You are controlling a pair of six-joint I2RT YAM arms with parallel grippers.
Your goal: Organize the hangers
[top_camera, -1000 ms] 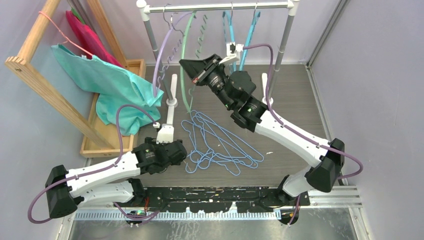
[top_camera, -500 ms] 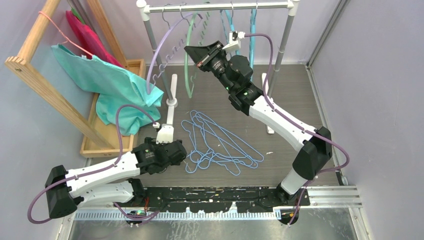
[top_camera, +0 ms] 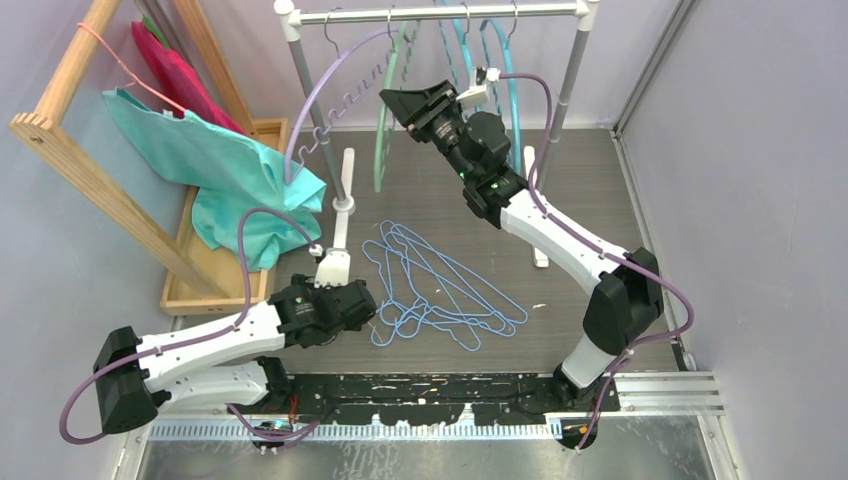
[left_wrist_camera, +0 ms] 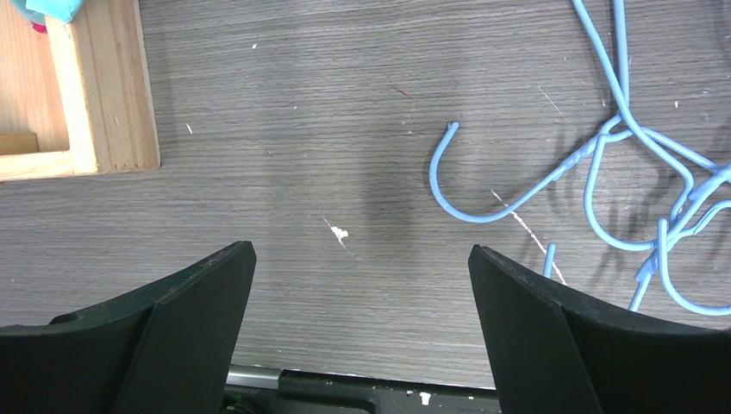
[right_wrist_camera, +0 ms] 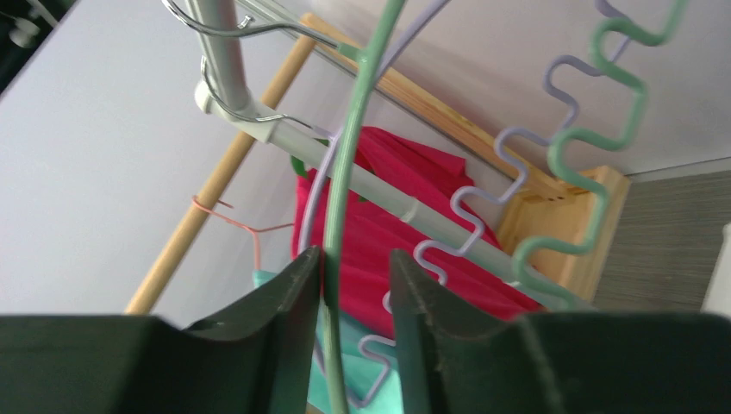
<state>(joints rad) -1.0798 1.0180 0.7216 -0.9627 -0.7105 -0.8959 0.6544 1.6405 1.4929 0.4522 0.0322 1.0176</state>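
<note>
Several light-blue wire hangers [top_camera: 440, 285] lie tangled on the table; their hooks show in the left wrist view [left_wrist_camera: 603, 147]. A purple hanger [top_camera: 310, 110], a green hanger [top_camera: 381, 130] and teal hangers [top_camera: 510, 70] hang on the metal rail [top_camera: 440, 14]. My right gripper [top_camera: 400, 100] is raised by the rail. In the right wrist view its jaws [right_wrist_camera: 355, 259] stand slightly apart around the green hanger's arm [right_wrist_camera: 345, 172], which touches only the left jaw. The purple hanger [right_wrist_camera: 483, 207] hangs just behind. My left gripper [top_camera: 365, 303] is open and empty [left_wrist_camera: 360, 250], low over the table left of the blue hooks.
A wooden rack [top_camera: 60, 130] at the left holds a teal garment [top_camera: 220, 170] on a thin pink hanger [top_camera: 110, 50] and a red garment [right_wrist_camera: 405, 216]. Its wooden base frame [left_wrist_camera: 95, 86] lies near my left gripper. The rail's white feet [top_camera: 343, 200] stand on the table.
My right arm has come down slightly and moved back toward the rail with the green hanger. The purple hanger has swung. My left arm has hardly moved.
</note>
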